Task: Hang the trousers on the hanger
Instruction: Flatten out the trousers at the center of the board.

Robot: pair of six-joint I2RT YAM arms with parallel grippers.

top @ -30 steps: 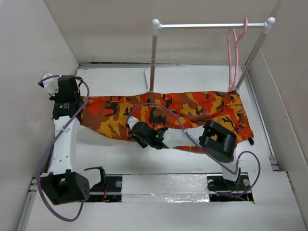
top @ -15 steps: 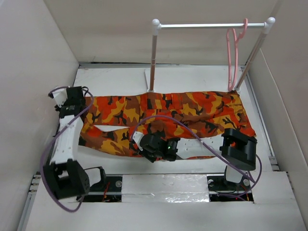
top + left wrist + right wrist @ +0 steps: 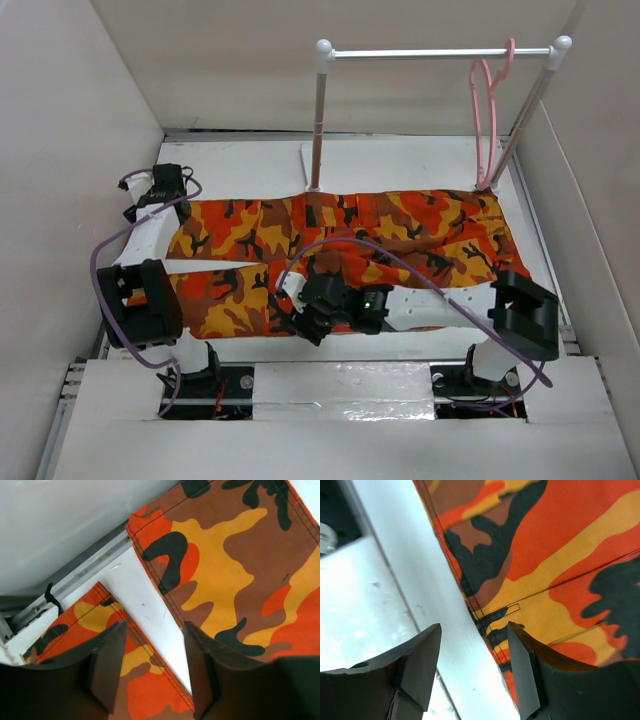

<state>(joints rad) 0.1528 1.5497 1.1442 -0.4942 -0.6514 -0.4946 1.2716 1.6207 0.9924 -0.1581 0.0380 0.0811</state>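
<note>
**Materials and shapes.** The trousers [image 3: 400, 225] are lying flat on the white table [image 3: 400, 160]. They are soft woven cloth printed in orange, red, yellow, brown and black camouflage, with stitched double seams showing along the hems. The waist end is lying to the right, near the foot of the right post, and the legs are pointing left. The hanger [image 3: 486, 110] is thin pink plastic, hanging by its curved hook from the right end of the white rail [image 3: 440, 53], well apart from both my grippers.

**Gripper state.** I am holding my left gripper [image 3: 153, 630] with its jaws spread apart above the leg hems, gripping nothing. Bare table and two hem edges are showing between its dark fingers [image 3: 107, 670]. I am holding my right gripper [image 3: 474, 630] likewise parted over the near edge of the cloth, with nothing clamped.

**Hidden or unclear.** My right arm is covering part of the near leg in the top view. The wrist views are cropping the cloth on some sides. The hanger's lower part is crossing the right post and is hard to trace.

**Counts.** One pair of trousers, two legs; one hanger; one rail on two posts; two arms.
</note>
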